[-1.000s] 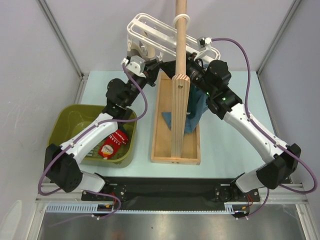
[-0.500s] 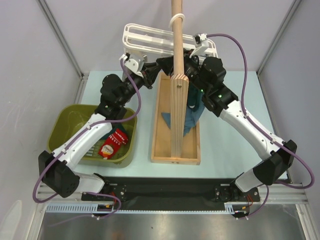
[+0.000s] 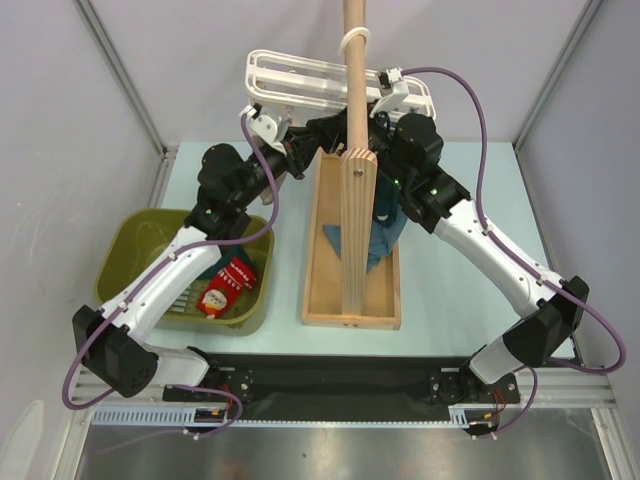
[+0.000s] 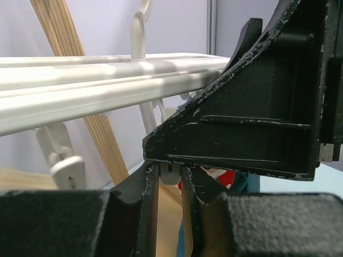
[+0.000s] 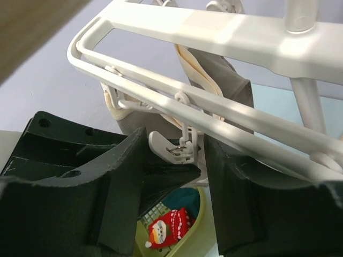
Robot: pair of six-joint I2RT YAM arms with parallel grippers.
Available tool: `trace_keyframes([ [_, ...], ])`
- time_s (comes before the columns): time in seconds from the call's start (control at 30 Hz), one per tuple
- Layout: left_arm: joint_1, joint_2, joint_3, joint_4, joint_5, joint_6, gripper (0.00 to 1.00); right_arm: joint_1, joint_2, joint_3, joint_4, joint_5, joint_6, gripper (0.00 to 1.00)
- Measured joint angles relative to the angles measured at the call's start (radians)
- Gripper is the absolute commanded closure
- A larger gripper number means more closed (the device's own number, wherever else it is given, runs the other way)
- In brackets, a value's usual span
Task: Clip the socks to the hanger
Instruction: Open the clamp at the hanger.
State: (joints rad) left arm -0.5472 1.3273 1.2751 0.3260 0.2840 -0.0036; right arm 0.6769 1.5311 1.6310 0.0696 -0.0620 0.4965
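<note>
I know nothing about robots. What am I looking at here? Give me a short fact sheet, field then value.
Setting: white slatted hanger hooked around a wooden pole stand
Left gripper: closed on a clip peg under the hanger
Right gripper: open, fingers either side of a peg
Already hanging: grey-beige sock
Waiting: red patterned sock in the green bin
Beside the pole: blue garment
</note>
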Motion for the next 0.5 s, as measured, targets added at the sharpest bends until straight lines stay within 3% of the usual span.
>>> trace_keyframes([
  [0.17, 0.000, 0.000, 0.004, -0.009, 0.001, 0.000, 0.81, 0.006, 0.015, 0.023, -0.006, 0.014, -0.001, 0.57],
  [0.23, 0.000, 0.000, 0.004, -0.009, 0.000, 0.000, 0.74, 0.007, 0.017, 0.028, -0.013, 0.022, -0.002, 0.67],
  [0.27, 0.000, 0.000, 0.004, -0.010, 0.000, -0.001, 0.64, 0.008, 0.018, 0.030, -0.016, 0.029, -0.004, 0.79],
  [0.37, 0.001, -0.009, 0.004, -0.018, -0.003, -0.013, 0.39, 0.006, 0.019, 0.034, -0.022, 0.052, -0.003, 1.00],
  [0.5, 0.014, -0.052, -0.013, -0.023, -0.002, -0.052, 0.32, 0.006, 0.032, 0.051, -0.037, 0.078, 0.001, 1.00],
])
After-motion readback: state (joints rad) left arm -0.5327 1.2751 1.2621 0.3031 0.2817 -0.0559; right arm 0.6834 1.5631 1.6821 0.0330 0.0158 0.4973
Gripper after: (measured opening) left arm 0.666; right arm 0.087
